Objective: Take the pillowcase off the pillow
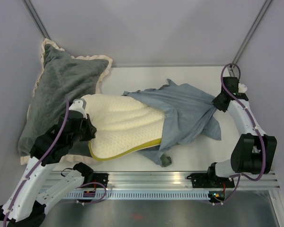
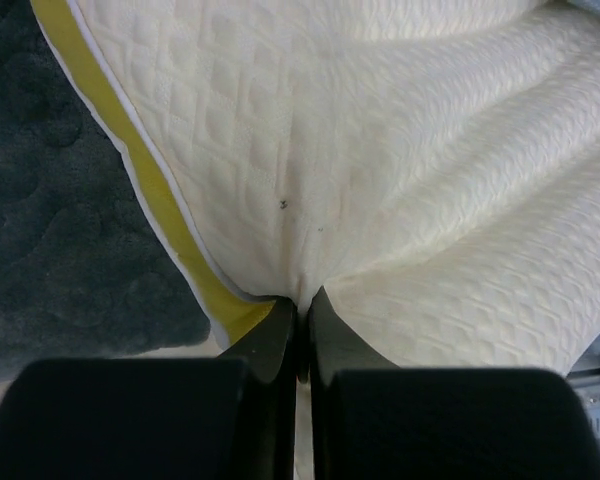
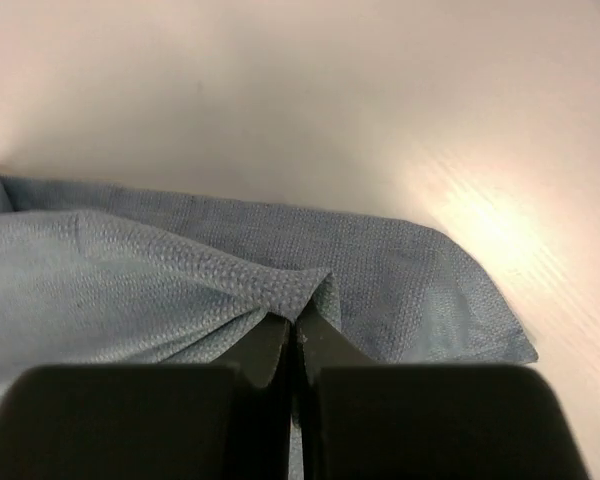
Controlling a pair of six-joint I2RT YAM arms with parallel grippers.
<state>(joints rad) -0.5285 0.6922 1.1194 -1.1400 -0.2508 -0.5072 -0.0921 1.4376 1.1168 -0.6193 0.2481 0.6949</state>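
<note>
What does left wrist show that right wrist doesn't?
Only left wrist: the left gripper shut on the pillow, pinching its quilted cream face beside the yellow-green edge band, with the dark grey plush pillow at left. Only right wrist: the right gripper shut on a raised fold of the pillowcase, pale table beyond. Both: jaws closed on fabric at bottom centre, and neither shows the other arm.

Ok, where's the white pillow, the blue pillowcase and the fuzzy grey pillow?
pillow (image 1: pixel 123 125): top view, on its quilted cream middle.
pillowcase (image 1: pixel 189 111): top view, on the bunched blue cloth.
grey plush pillow (image 1: pixel 57 90): top view, on its dark fuzzy middle.
</note>
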